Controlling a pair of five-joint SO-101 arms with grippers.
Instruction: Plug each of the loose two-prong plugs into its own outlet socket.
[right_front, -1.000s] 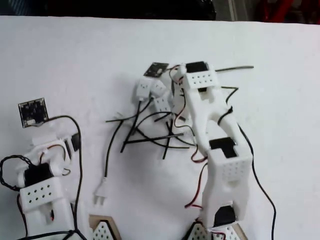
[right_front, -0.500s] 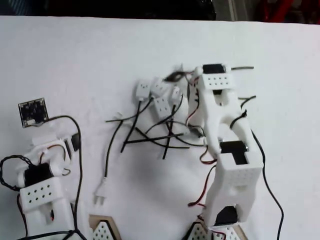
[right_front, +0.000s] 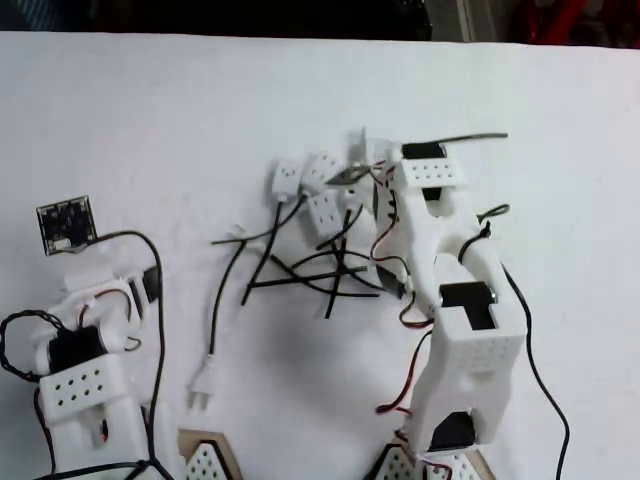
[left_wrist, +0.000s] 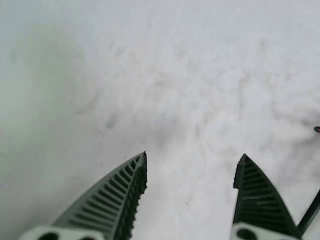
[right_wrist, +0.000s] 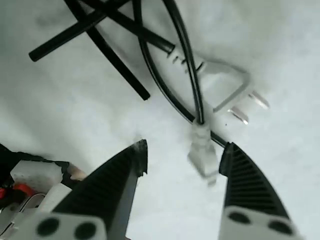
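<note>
White tabletop (right_front: 560, 120) spreads under both arms. At the near left, the left gripper (left_wrist: 192, 170) hangs with its jaws apart over bare table. The right gripper (right_wrist: 182, 155) is spread wide too, gripping nothing, above a white two-prong plug (right_wrist: 240, 85) lying among the tangled black cords (right_front: 300, 270) mid-table. White outlet sockets (right_front: 322, 208) sit clustered just beyond the tangle, left of the right arm. Another loose plug (right_front: 200, 385) lies nearer, between the arms, prongs pointing near
</note>
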